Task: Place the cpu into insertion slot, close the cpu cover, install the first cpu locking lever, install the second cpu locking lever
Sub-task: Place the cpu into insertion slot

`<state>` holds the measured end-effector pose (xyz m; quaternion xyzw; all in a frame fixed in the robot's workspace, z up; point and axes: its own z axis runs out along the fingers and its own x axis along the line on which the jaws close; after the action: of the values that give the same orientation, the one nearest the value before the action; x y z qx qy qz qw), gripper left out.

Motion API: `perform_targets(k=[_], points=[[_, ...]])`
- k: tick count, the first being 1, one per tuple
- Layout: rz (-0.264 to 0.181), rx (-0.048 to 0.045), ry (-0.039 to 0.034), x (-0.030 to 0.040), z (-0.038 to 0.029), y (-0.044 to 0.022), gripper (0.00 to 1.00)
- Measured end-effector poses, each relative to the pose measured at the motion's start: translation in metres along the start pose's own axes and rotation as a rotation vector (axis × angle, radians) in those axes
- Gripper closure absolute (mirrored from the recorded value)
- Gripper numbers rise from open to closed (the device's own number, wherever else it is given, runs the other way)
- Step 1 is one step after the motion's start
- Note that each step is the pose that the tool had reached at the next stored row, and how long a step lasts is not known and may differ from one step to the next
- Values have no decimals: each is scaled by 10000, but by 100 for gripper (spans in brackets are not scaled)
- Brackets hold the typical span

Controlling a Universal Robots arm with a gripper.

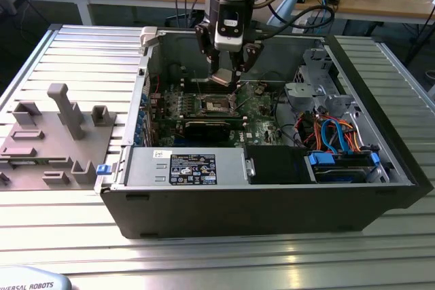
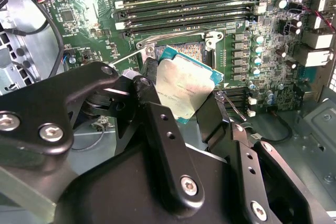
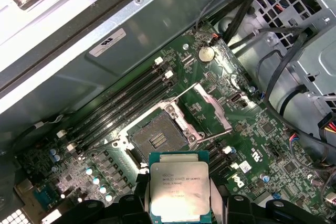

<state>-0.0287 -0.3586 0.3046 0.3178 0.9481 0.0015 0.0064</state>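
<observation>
One step underway: clamps the cpu (image 3: 178, 179) in the pincer (image 3: 181, 208) above the insertion slot (image 3: 156, 139); likely needs level, squared lowering.

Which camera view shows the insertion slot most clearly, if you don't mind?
The first wrist view: the insertion slot lies uncovered and whole, clear of the cpu. In the second wrist view the cpu hides much of it; in the exterior view it is small, beneath the gripper.

one cpu (image 3: 180, 190), one insertion slot (image 3: 156, 140)
</observation>
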Motion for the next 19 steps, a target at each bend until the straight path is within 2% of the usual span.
perform_targets(k=[19], points=[[99, 1, -1, 0, 9, 0, 46]])
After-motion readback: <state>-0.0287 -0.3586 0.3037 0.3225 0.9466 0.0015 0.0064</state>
